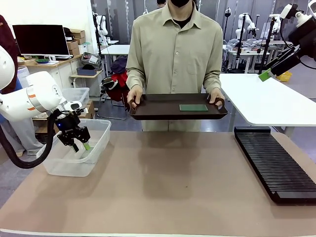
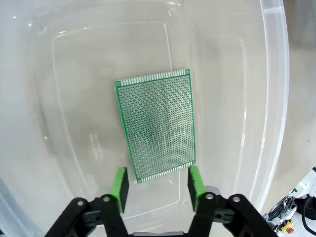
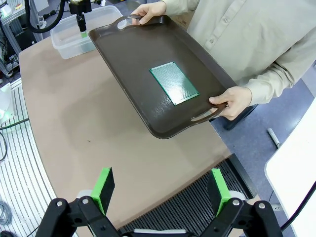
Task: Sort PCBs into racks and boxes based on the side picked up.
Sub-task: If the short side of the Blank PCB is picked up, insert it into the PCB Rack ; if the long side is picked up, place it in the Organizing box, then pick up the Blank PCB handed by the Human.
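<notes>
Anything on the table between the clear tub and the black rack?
No. In the front view the tabletop between the tub and the rack is bare. The brown tray is held up by the person at the far side, off the table.

The rack runs off the front view's right edge; the tub's rim is mostly cut off in the left wrist view.

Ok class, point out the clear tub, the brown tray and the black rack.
clear tub (image 1: 66, 165): front view, on its near wall.
brown tray (image 3: 133, 59): right wrist view, on its bare floor.
black rack (image 1: 276, 163): front view, on its middle slots.
</notes>
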{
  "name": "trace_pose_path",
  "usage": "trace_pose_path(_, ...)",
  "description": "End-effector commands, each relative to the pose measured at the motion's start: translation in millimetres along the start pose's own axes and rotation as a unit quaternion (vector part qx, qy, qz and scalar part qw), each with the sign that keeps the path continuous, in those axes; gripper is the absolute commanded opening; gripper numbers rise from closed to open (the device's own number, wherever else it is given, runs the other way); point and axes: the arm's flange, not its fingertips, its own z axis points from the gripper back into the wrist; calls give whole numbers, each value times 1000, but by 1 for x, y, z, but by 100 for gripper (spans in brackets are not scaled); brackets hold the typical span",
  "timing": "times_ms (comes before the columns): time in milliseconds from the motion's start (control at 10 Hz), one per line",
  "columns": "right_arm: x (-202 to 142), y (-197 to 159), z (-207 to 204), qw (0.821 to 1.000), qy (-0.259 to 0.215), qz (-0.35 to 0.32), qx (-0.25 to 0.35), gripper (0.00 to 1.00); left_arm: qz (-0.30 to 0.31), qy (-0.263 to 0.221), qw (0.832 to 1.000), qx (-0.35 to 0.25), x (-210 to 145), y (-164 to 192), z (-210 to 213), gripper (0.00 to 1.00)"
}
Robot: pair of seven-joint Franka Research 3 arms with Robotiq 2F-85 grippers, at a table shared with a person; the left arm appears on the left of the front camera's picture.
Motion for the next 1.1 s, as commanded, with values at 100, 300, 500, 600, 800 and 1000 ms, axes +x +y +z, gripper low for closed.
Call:
trace_pose_path(100, -3, 0, -1, 1000, -1, 7, 6, 100, -6, -17, 999, 37, -2, -4, 17, 94)
trace_pose_path(300, -3, 0, -1, 1000, -1, 7, 6, 100, -31, -34, 998, 46, -4, -13, 29, 100)
trace_pose_path(500, -3, 0, -1, 1000, -1, 7, 6, 100, -42, -71, 995, 53, -6, -22, 36, 100)
trace_pose_path(600, -3, 0, -1, 1000, -1, 7, 6, 100, -42, -65, 996, 37, -6, -25, 37, 100)
trace_pose_path(800, -3, 0, -1, 1000, -1, 7, 6, 100, -34, -48, 997, 42, 4, -18, 41, 100)
trace_pose_path(1000, -3, 0, -1, 1000, -1, 7, 6, 100, -34, -48, 997, 42, 4, -18, 41, 100)
